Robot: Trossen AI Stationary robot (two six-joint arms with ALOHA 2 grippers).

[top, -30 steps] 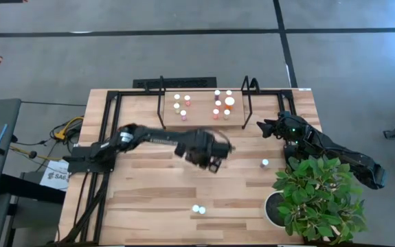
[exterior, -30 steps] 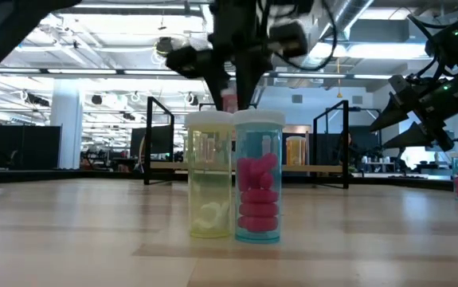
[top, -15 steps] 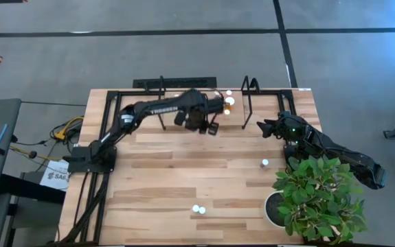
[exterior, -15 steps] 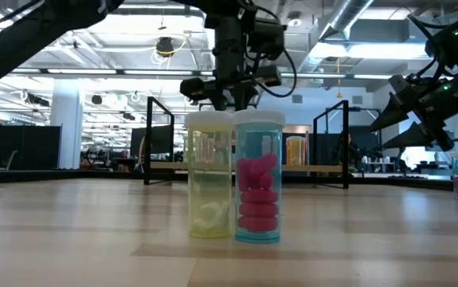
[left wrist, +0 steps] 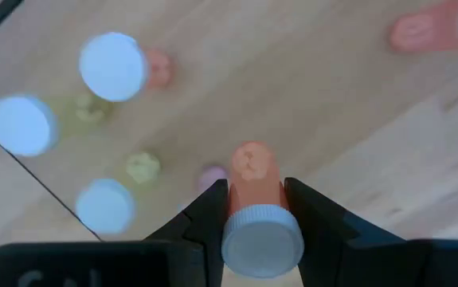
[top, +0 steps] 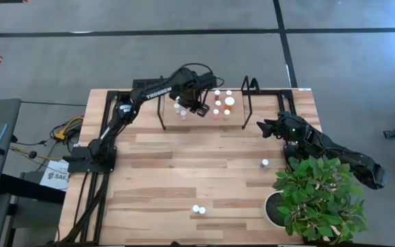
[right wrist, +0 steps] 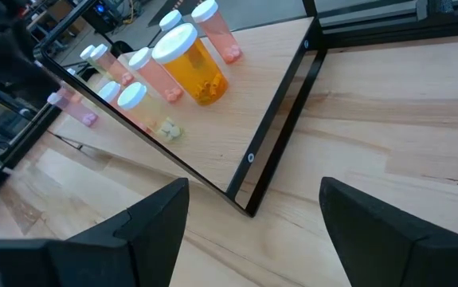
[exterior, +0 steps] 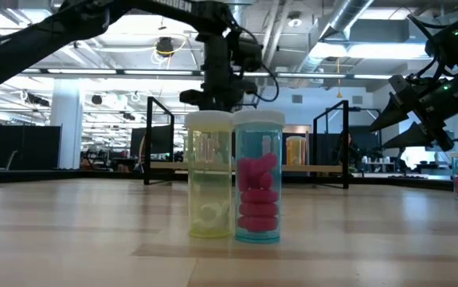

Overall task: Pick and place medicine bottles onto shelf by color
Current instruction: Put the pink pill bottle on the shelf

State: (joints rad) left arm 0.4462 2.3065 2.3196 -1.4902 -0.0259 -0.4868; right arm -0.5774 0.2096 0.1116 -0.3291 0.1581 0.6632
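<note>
My left gripper (top: 198,106) hangs over the shelf (top: 237,118), a light board in a black tube frame at the table's far edge. It is shut on a pinkish-orange medicine bottle (left wrist: 252,179) with a white cap. Several white-capped bottles stand on the shelf board, among them a pink one (left wrist: 155,68), a yellowish one (left wrist: 85,112) and a larger-capped orange one (right wrist: 195,68). On the table stand a loose bottle (top: 264,163) and a pair, yellow (exterior: 210,183) and blue (exterior: 258,187). My right gripper (right wrist: 252,231) waits open by the shelf's right end. My left gripper pinches the bottle's body just under its white cap (left wrist: 262,239) between its two fingers (left wrist: 211,209). The fingers come from above, pointing down. The bottle hangs upright below them, above the shelf board.
Two upright black hoops (top: 250,86) rise from the shelf frame. A leafy plant (top: 317,195) in a round white pot (top: 274,209) fills the near right corner. Bare planks lie across the table's middle and left.
My left gripper has swung from the table's middle toward the far edge and a little to the left, and is now over the shelf. Its wrist has rolled on the way. It stays shut on the bottle, which has travelled with it.
</note>
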